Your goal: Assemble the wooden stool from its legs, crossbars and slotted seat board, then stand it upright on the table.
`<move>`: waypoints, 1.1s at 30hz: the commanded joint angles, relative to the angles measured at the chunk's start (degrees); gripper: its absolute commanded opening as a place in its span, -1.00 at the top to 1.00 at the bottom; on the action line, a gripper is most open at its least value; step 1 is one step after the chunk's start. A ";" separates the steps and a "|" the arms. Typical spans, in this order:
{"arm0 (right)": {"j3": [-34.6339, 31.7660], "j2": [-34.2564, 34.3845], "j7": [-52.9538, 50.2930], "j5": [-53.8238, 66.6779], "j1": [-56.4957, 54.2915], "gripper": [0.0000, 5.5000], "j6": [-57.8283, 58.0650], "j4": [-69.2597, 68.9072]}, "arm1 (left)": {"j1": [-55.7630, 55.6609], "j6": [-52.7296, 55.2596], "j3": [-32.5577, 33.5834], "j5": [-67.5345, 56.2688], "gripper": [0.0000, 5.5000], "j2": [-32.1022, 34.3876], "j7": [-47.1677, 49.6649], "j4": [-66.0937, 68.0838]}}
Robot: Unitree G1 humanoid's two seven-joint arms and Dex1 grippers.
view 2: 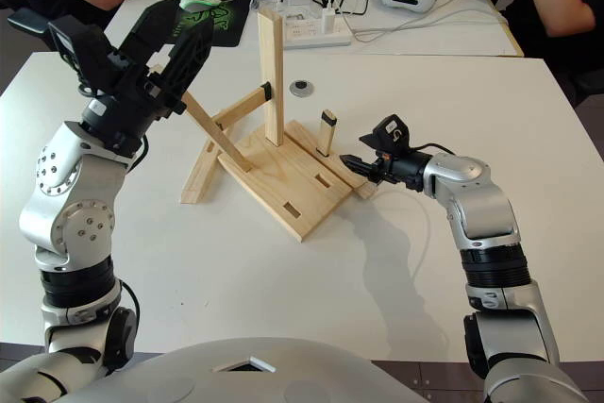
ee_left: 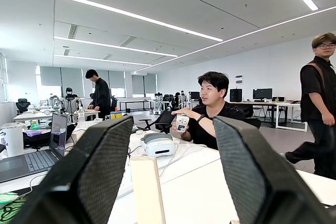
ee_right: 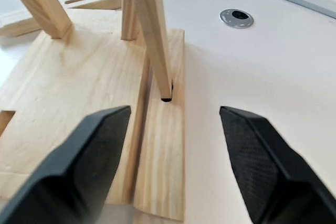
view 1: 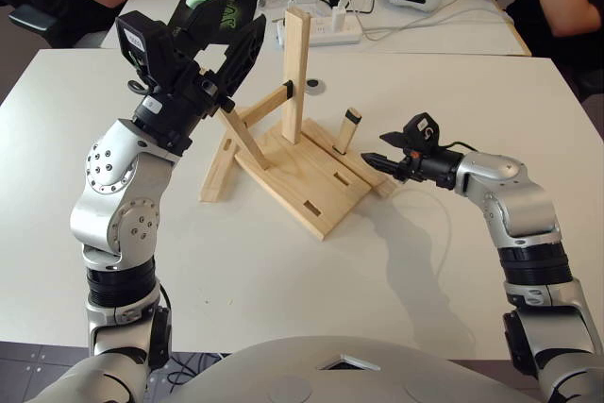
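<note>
Both eye views look forward and down from the head over the bench [view 1: 283,280]. They share the seat board [view 1: 293,181], both arms and the desks [view 1: 444,30] behind. Left wrist view sits high, facing level across the room between the left hand [ee_left: 173,127] fingers. Right wrist view hangs low, close above the board, looking past the right hand [ee_right: 174,111].

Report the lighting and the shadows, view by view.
Left eye view: even overhead light; the right arm throws a soft shadow on the table, the seat board a thin one along its near edge. Left wrist view: ceiling light strips glare bright. Right wrist view: bright table, only faint shadows.
</note>
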 commanded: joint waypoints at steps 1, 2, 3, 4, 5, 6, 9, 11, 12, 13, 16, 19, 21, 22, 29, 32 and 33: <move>1.88 0.11 -2.38 -3.71 0.04 -0.15 -1.13 3.32 | -1.04 0.27 -0.46 -0.13 -0.02 0.29 -0.55 0.74; 2.39 0.18 -2.35 -4.19 0.06 -0.15 -1.28 3.80 | -1.08 0.29 -0.46 -0.17 -0.02 0.26 -0.59 0.79; 2.72 0.19 -2.32 -4.70 0.12 -0.15 -1.25 4.12 | -1.17 0.32 -0.59 -0.11 -0.02 0.24 -0.68 0.91; 3.63 -0.10 -2.08 -5.60 0.10 -0.15 -1.51 4.48 | -1.19 0.33 -0.67 -0.08 -0.02 0.25 -0.78 0.99; 4.10 -0.07 -1.93 -5.98 0.10 -0.15 -1.57 4.69 | -1.15 0.40 -0.66 -0.08 -0.02 0.33 -0.80 0.89; 4.37 -0.01 -1.75 -6.29 0.10 -0.15 -1.64 4.84 | -1.12 0.44 -0.64 -0.08 -0.02 0.39 -0.81 0.81; 4.87 0.08 -1.15 -6.37 0.04 -0.15 -1.14 5.18 | -1.43 0.49 -0.51 -0.24 -0.02 0.51 -1.01 1.09; 5.00 0.07 -0.35 -5.91 -0.31 -0.15 -0.66 5.01 | -1.34 0.43 -0.37 -0.21 -0.02 0.55 -1.02 1.15; 5.20 -0.03 -0.03 -5.98 -0.49 -0.15 -0.57 4.98 | -1.20 0.41 -0.35 -0.18 -0.02 0.53 -1.01 1.07; 5.99 -0.41 0.19 -6.86 -0.80 -0.15 -0.88 5.19 | -1.10 0.41 -0.36 -0.16 -0.02 0.48 -1.00 1.03; 7.39 -0.79 1.06 -8.07 -1.17 -0.15 -0.87 5.28 | -1.16 0.49 -0.53 -0.09 -0.02 0.39 -1.08 1.08; 10.22 -2.08 1.81 -10.59 -0.54 -0.15 -0.96 4.80 | -1.86 0.89 -0.38 -0.39 -0.02 0.86 -1.52 1.36; 11.89 -2.64 0.79 -13.30 -0.38 -0.15 -1.80 6.09 | -2.42 1.29 -0.31 -0.58 -0.02 1.17 -1.80 1.50; 12.36 -2.70 0.44 -14.08 -0.20 -0.15 -1.55 6.48 | -2.75 1.67 -0.47 -0.53 -0.02 1.53 -2.03 1.45; 11.47 0.53 -4.01 -15.20 2.37 0.00 -0.55 6.95 | -5.81 4.67 2.15 -0.01 -0.02 8.39 -4.19 0.20; 9.39 2.36 -6.27 -14.04 4.34 0.19 0.66 5.41 | -6.51 4.27 4.83 0.80 -0.02 13.40 -7.30 3.00; 8.98 2.66 -6.73 -13.96 4.74 0.21 0.95 5.05 | -6.46 3.95 5.28 1.49 -0.02 14.99 -8.31 3.89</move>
